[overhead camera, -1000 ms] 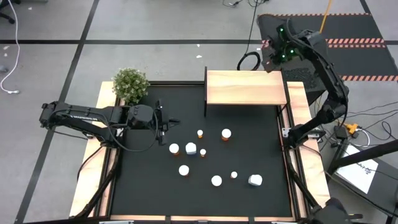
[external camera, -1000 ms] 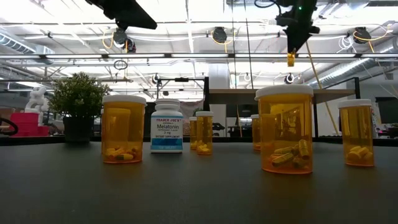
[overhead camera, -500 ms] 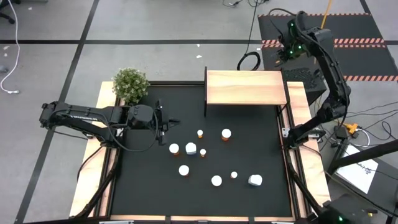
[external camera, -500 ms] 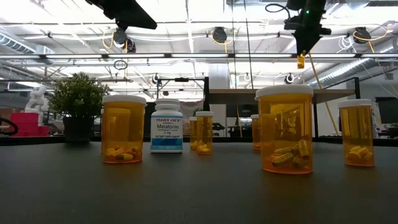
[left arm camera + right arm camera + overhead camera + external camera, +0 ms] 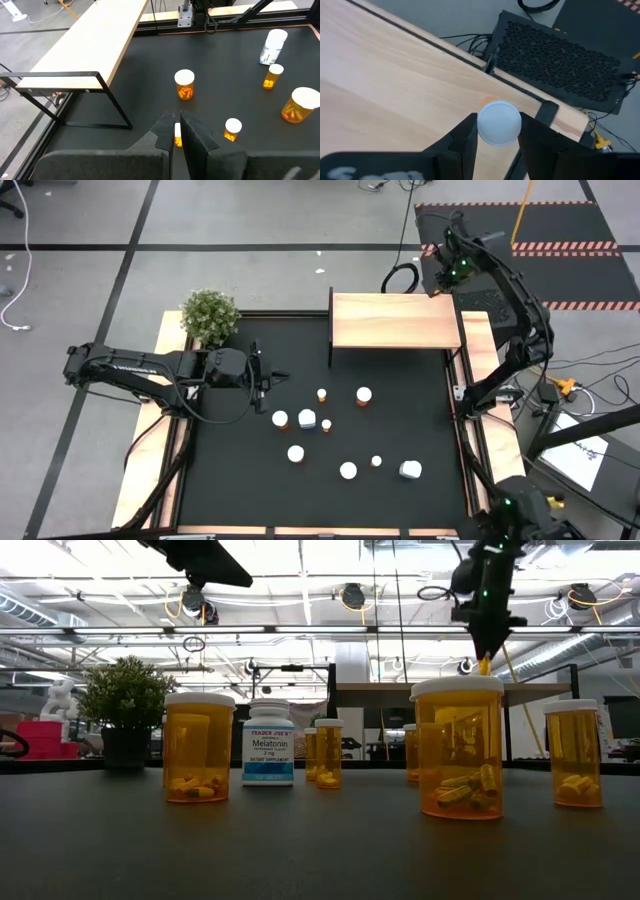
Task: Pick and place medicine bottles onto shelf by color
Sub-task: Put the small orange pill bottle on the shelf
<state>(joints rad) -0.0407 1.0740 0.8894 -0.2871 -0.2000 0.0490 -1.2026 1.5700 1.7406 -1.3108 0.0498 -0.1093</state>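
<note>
My right gripper (image 5: pixel 437 282) hangs above the far right corner of the pale wooden shelf (image 5: pixel 395 320), shut on a small orange bottle with a white cap (image 5: pixel 499 122). Its orange body (image 5: pixel 485 665) shows below the fingers in the low view. Several orange white-capped bottles (image 5: pixel 364 395) and two white ones (image 5: pixel 307 419) (image 5: pixel 410 470) stand upright on the black mat. My left gripper (image 5: pixel 270 377) stays shut and empty above the mat's left part, clear of the bottles. My right gripper pinches the bottle at its white cap (image 5: pixel 484 125), one finger on each side of it. The fingers come steeply from above, pointing down. The bottle hangs upright below them, clear of the shelf top (image 5: pixel 395 85).
A green potted plant (image 5: pixel 210 316) stands at the table's far left corner. Wooden rails (image 5: pixel 480 410) run along both sides of the mat. The shelf top is bare wood. A black perforated box (image 5: pixel 560 65) and cables lie beyond the shelf's far edge.
My right gripper has come down toward the shelf's far right corner, carrying the small orange bottle, which stays upright in the hold. The drop came mostly in the last half second.
</note>
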